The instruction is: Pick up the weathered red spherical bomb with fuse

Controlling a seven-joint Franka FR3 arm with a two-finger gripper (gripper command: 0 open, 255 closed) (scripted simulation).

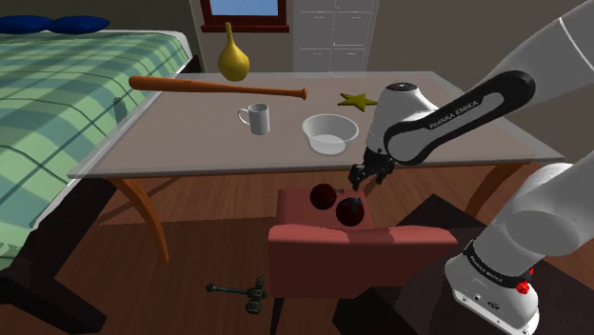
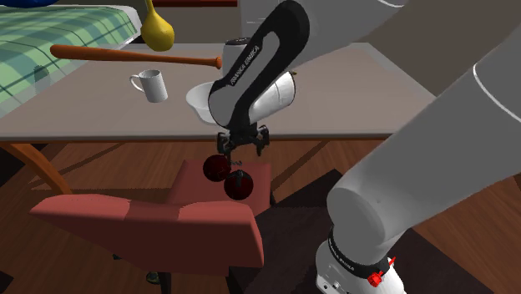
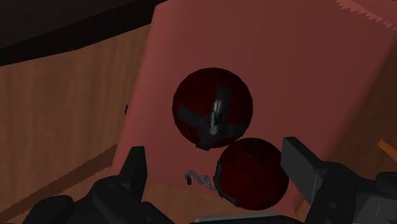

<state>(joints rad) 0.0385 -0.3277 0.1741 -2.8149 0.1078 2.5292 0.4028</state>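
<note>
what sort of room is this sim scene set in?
Probably a bedroom: a bed with a green plaid cover, white panelled cupboard doors behind, and a grey table on a brown wooden floor.

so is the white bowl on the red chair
No, the white bowl sits on the table, near the mug.

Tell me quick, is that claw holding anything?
Claw: open, holding nothing; a dark red fused ball lies just ahead of its fingertips, ungripped.

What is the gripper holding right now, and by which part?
Nothing. The gripper is open above the chair seat; a dark red ball with a fuse lies below its fingers, unclasped.
</note>
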